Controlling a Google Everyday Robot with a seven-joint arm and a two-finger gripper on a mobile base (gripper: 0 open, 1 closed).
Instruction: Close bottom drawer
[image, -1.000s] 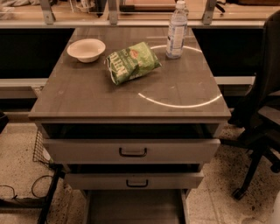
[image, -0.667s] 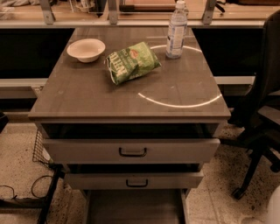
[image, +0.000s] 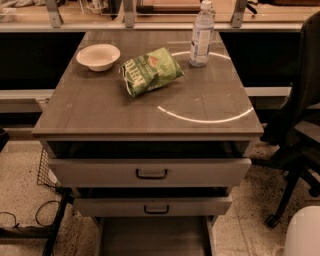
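The bottom drawer (image: 150, 239) stood pulled far out beneath the front edge of the worktop (image: 150, 112), needing a push; the claw was out of sight, its state untellable.

The grey-brown square tabletop (image: 100, 112) looks like smooth laminate with faint wood grain, half glossy. The crumpled green snack bag (image: 150, 71) is shiny plastic film. The clear water bottle (image: 201, 35) is glossy plastic, and the white round bowl (image: 98, 56) is matt. The bottom drawer (image: 150, 237) has a smooth, matt grey tray. The gripper is out of view.
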